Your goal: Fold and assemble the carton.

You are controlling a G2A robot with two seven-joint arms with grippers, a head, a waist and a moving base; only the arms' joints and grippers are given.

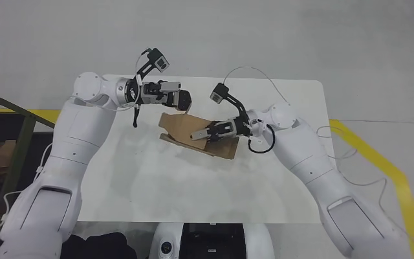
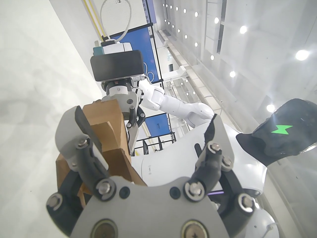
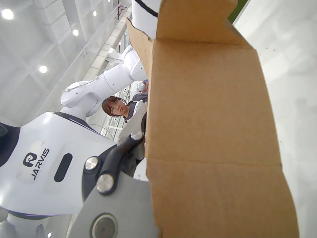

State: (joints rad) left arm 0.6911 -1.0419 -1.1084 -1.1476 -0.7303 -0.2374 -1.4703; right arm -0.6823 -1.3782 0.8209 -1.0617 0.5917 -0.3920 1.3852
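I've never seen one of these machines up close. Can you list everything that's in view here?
carton: one, brown, partly folded, in the middle of the table between the two grippers.
table: one, white, under the carton.
floor stripe: two stretches, yellow, on the grey floor off either end of the table.
arms: two, white, coming in from either side of the carton.
left gripper: one, grey and black, open, at the carton's far corner with one finger beside a flap.
right gripper: one, grey and black, over the carton's middle, close against a wall of it.
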